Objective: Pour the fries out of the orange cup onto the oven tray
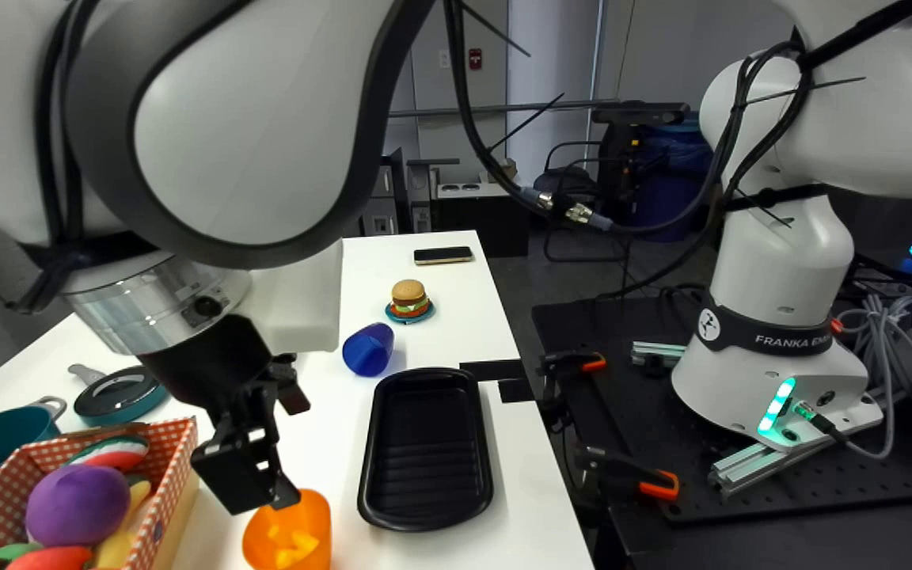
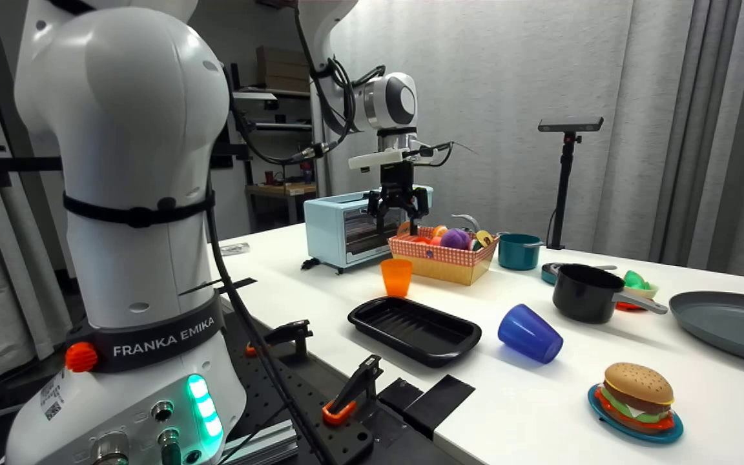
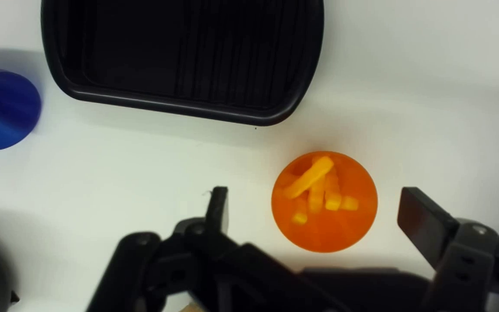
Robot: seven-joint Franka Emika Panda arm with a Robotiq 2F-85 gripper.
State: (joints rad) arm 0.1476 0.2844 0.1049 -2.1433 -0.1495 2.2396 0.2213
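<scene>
In an exterior view the claw (image 1: 291,448) hangs spread wide, nothing in it, near the orange cup (image 1: 294,514) w/ the fries (image 1: 296,546) inside; oven tray (image 1: 427,443) beside the cup. Base band (image 1: 769,330) reads FRANKA EM, rest unclear afaict. In an exterior view it's FRANKA EMIKA; sticker (image 2: 52,403) too small to read tbh. Wrist view: cup sits in the claw's gap, neither side touching, so pre-grasp imo. Next: prob lower, pinch, lift, tip over tray.

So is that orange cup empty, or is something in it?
Not empty: the wrist view looks down into the orange cup and shows several yellow fries inside.
</scene>
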